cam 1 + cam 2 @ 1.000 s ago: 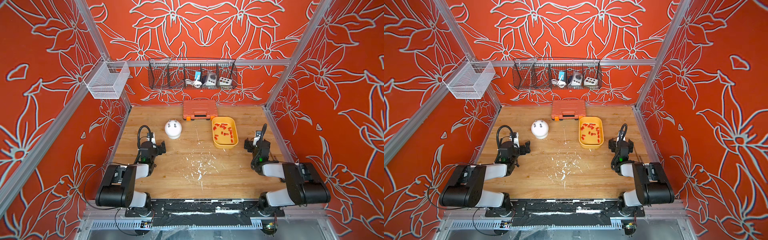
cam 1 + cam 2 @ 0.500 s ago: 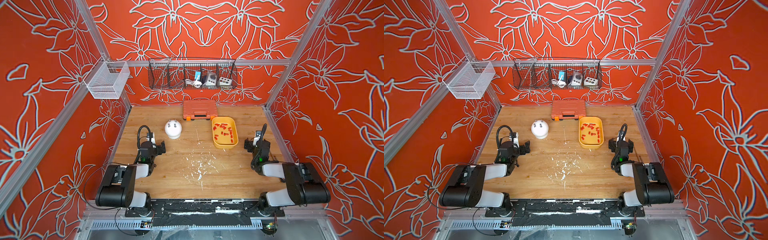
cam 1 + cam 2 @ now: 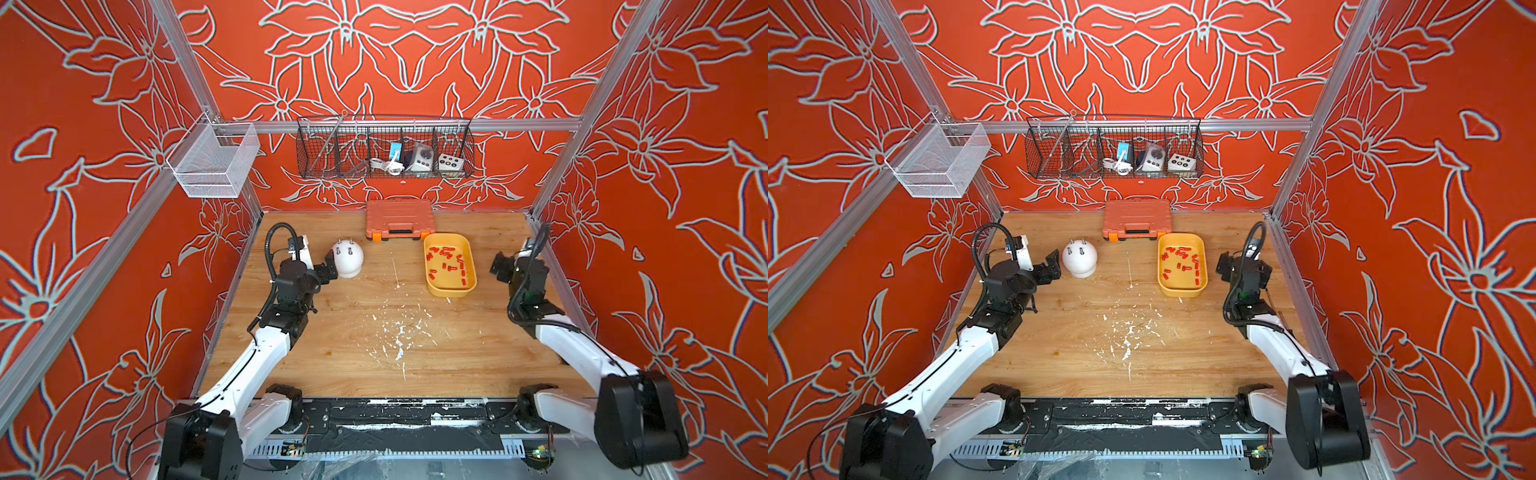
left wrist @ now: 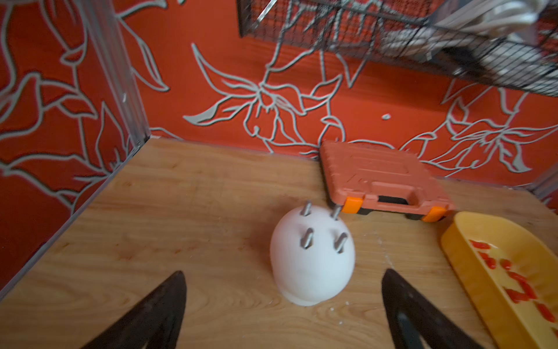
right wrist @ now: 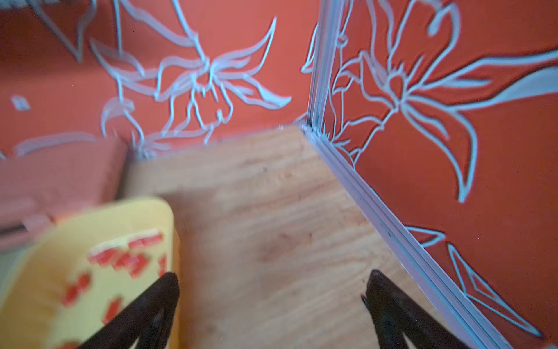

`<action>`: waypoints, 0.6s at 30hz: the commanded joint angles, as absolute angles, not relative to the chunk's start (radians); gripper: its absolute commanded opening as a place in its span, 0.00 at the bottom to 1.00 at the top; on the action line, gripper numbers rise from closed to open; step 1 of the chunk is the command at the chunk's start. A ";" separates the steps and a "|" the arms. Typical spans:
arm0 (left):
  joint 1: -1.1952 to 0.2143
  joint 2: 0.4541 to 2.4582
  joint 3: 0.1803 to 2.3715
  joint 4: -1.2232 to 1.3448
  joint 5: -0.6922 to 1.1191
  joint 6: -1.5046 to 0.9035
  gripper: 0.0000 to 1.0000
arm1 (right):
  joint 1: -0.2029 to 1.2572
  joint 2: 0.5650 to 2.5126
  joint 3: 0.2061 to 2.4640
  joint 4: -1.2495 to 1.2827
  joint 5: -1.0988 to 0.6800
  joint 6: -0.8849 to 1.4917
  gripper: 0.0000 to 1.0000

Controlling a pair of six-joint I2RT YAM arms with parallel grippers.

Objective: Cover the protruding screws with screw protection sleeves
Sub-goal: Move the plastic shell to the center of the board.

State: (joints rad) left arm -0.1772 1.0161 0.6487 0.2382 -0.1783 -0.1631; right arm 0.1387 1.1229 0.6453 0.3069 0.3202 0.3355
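Tabletop (image 3: 374, 353) is showing pale wood grain, matt, with white flecks breaking the finish mid-table. Dome (image 4: 311, 269) is reading as smooth, matt white plastic. Protruding screws (image 4: 307, 238) are looking like dull grey metal, with any thread too blurred to tell. Tray (image 3: 451, 294), far right, is giving off a soft sheen and looks like smooth yellow plastic. Screw protection sleeves (image 3: 446, 254) are appearing as red plastic, too small to judge the finish. Tool case (image 3: 399, 218), far centre, is showing ribbed, moulded orange plastic. Wire basket (image 3: 332, 158) is showing dark metal wire. Mesh basket (image 3: 208, 166), left, is showing fine pale metal mesh. Frame rail (image 3: 519, 124) is glinting as satin bare metal.
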 commanded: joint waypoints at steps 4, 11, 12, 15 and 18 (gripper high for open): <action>-0.244 1.174 0.891 -0.072 -0.079 -0.264 0.93 | 0.215 1.212 0.910 0.029 -0.085 0.428 0.91; -0.259 1.424 1.090 -0.203 -0.030 -0.254 0.93 | 0.304 1.517 1.353 -0.395 -0.159 0.302 0.79; -0.258 1.461 1.121 -0.225 -0.024 -0.254 0.93 | 0.319 1.563 1.408 -0.447 -0.158 0.274 0.79; -0.244 1.547 1.175 -0.243 -0.013 -0.256 0.92 | 0.336 1.680 1.556 -0.603 -0.112 0.269 0.76; -0.209 1.624 1.225 -0.259 -0.007 -0.258 0.92 | 0.335 1.707 1.572 -0.615 -0.125 0.282 0.76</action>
State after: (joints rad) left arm -0.2401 1.5852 1.1786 -0.2028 -0.0242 -0.2470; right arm 0.3290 1.6970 1.5471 -0.4511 -0.1101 0.2977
